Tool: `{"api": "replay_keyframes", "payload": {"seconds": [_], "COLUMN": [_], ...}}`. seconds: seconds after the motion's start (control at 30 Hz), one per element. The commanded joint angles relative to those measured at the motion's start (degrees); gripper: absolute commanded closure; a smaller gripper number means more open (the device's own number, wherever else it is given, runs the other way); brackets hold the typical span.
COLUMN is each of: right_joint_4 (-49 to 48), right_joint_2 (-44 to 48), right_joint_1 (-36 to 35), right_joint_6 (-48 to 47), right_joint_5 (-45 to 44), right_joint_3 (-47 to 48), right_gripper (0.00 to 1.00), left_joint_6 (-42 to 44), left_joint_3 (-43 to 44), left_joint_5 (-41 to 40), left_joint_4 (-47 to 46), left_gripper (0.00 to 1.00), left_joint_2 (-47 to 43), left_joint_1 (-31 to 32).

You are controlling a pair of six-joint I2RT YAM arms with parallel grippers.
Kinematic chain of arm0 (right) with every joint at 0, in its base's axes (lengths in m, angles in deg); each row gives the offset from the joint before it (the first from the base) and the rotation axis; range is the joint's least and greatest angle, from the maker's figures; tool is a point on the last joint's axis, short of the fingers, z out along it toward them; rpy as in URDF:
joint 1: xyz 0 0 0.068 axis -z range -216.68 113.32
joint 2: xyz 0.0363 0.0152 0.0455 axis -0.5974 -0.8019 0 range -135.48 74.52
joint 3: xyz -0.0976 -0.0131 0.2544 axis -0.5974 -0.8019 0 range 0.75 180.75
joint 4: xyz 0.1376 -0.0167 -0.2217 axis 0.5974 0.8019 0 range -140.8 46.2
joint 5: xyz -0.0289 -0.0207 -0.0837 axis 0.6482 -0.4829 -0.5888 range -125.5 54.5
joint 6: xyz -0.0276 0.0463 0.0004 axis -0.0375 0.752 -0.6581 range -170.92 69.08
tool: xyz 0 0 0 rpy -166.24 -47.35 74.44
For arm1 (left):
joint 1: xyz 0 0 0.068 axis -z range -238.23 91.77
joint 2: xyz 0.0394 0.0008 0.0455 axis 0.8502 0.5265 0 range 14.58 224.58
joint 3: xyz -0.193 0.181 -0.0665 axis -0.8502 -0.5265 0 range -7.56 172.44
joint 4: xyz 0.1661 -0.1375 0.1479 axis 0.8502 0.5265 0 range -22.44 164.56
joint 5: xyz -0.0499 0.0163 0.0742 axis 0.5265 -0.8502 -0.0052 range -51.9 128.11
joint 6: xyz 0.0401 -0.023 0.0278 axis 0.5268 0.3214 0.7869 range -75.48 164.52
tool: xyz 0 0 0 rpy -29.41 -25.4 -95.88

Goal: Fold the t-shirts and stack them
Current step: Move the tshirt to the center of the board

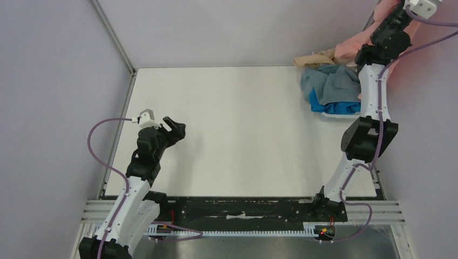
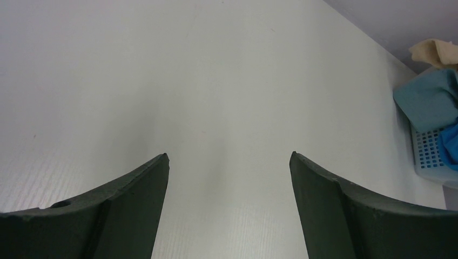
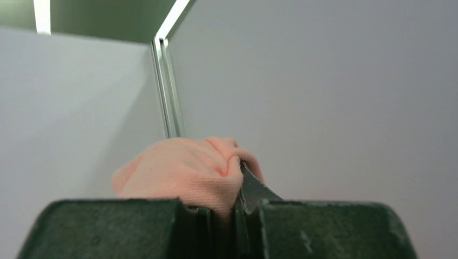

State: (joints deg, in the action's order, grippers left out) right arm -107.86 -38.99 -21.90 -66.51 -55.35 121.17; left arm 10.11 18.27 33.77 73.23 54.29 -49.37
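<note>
Top external view: read from the left arm across to the basket (image 2: 426,167), which sits at the table's far right corner.
Left gripper (image 1: 173,128): its jaws are spread wide with nothing between them. It hangs low, well apart from the basket on the left, with its fingers pointing toward it. It looks parked there, ready to take a shirt edge once one is laid out.
Table (image 1: 243,135): a bare white stretch lies between the left gripper and the basket. I judge this to be the folding space.
Beige t-shirt (image 1: 316,58): bunched at the basket's far edge and spilling over it.
Grey-blue t-shirt (image 1: 335,81): crumpled on top of the basket's load and draped over its left rim.
Bright blue t-shirt (image 1: 337,108): inside the basket under the grey-blue one. It shows at the near rim and, in the left wrist view, through the holes in the wall.
Salmon-pink t-shirt (image 1: 351,46): hanging above the basket's far right side, with its lower part trailing down beside the pile.
Right gripper (image 3: 237,208): clamped tight on a bunched fold of the salmon-pink cloth and raised high above the basket. The height seems meant to draw the shirt free of the others.
Step in hand: taking the first shirt out. None is folded or stacked yet.
Risk: the one-point pinch leaves the shirt bunched, so it will need spreading on the table beside the basket.
</note>
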Motion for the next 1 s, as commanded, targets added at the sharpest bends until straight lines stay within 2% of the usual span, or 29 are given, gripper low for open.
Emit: {"api": "replay_keyframes", "payload": {"seconds": [0.0,0.13,0.2,0.27,0.33,0.43,0.47,0.6,0.73,0.87,0.97], "right_joint_4": [-15.9,-9.4,-1.5,1.8,5.3,14.9,16.0,16.1,13.8,13.3,8.9], "right_joint_2": [7.5,9.2,9.5,11.8,14.1,18.6,20.5,26.5,28.1,29.3,32.8], "right_joint_1": [-1.2,-1.8,-2.2,-4.2,-8.9,-19.4,-22.4,-30.3,-37.3,-42.2,-42.9], "right_joint_6": [1.1,8.7,14.6,20.1,19.7,13.3,13.8,22.8,32.8,33.9,36.7], "right_joint_5": [0.2,5.7,13.6,19.5,27.0,32.7,33.9,36.5,37.5,39.7,37.5], "right_joint_3": [-0.9,1.1,5.3,3.7,1.4,-2.3,-5.5,-15.6,-21.9,-27.6,-37.8], "right_gripper": [1.0,1.0,1.0,1.0,1.0,1.0,1.0,1.0,1.0,1.0,1.0], "left_joint_6": [2.3,2.3,2.2,2.1,2.0,2.0,1.8,1.3,-0.4,-3.9,-6.7], "left_joint_3": [1.4,1.4,1.4,1.3,1.3,1.7,1.6,2.3,4.1,6.6,6.8], "left_joint_5": [0.3,1.1,1.6,1.9,2.6,3.4,3.7,4.1,3.0,0.3,-3.6], "left_joint_4": [-1.0,-1.5,-1.5,-1.8,-2.2,-2.1,-2.2,-1.0,3.5,10.9,14.3], "left_gripper": [0.12,0.12,0.12,0.12,0.12,0.13,0.12,0.12,0.12,0.12,0.12], "left_joint_2": [-0.4,-0.1,0.1,0.2,0.6,0.9,0.8,0.2,-1.9,-5.2,-8.2], "left_joint_1": [0.1,0.1,0.1,0.1,0.1,0.1,0.1,0.1,0.1,0.1,0.1]}}
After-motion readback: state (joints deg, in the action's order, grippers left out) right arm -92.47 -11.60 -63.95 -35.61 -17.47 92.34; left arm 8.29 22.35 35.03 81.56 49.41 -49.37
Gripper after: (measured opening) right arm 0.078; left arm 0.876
